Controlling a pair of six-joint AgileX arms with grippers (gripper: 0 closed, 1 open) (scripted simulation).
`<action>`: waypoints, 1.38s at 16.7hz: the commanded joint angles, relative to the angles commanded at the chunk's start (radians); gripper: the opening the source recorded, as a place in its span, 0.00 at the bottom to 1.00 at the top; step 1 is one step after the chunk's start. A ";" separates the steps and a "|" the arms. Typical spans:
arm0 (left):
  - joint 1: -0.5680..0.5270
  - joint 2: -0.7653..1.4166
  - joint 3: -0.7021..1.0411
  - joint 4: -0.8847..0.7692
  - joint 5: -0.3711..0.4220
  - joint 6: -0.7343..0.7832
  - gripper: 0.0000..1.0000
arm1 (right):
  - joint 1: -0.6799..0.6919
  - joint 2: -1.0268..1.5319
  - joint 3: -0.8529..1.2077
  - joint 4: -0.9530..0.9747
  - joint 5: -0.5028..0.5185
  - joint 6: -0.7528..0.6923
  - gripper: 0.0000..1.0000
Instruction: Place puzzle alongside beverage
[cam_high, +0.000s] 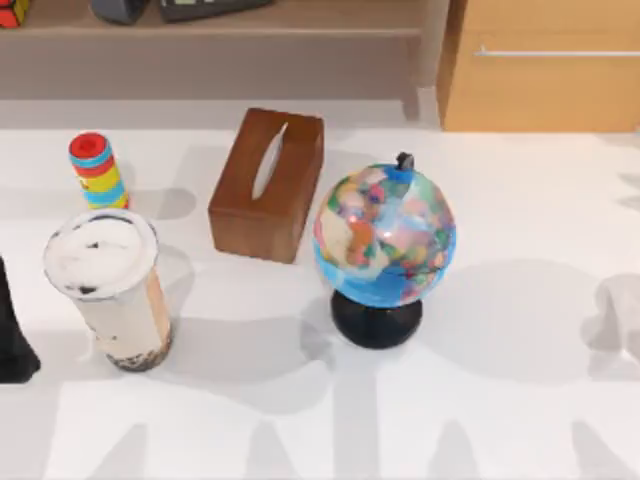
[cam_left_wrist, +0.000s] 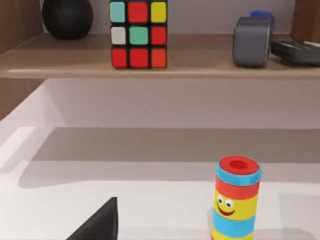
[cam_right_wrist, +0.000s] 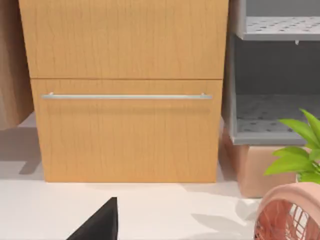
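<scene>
- Two arms sit at the table (cam_high: 520, 400); my left hand (cam_high: 12, 340) shows as a dark shape at the table's left edge, and I cannot tell whether it is spread or pressed together.
- Ahead of that hand and above it, the puzzle (cam_left_wrist: 138, 34) stands on a wooden shelf (cam_left_wrist: 200, 65), well apart from the hand and untouched.
- Just beside the left hand on the table stands the beverage (cam_high: 108, 285), upright.
- Between hand and shelf, a striped toy (cam_left_wrist: 236, 197) stands on the table.
- Further right sit a tissue box (cam_high: 268, 185) and a globe (cam_high: 385, 240).
- My right hand (cam_right_wrist: 97, 225) faces a wooden drawer (cam_right_wrist: 125, 130), its state unclear.
</scene>
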 joint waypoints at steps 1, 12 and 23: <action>0.000 0.000 0.000 0.000 0.000 0.000 1.00 | 0.000 0.000 0.000 0.000 0.000 0.000 1.00; 0.051 0.572 0.279 0.352 0.066 0.009 1.00 | 0.000 0.000 0.000 0.000 0.000 0.000 1.00; 0.135 1.673 0.729 0.921 0.171 0.014 1.00 | 0.000 0.000 0.000 0.000 0.000 0.000 1.00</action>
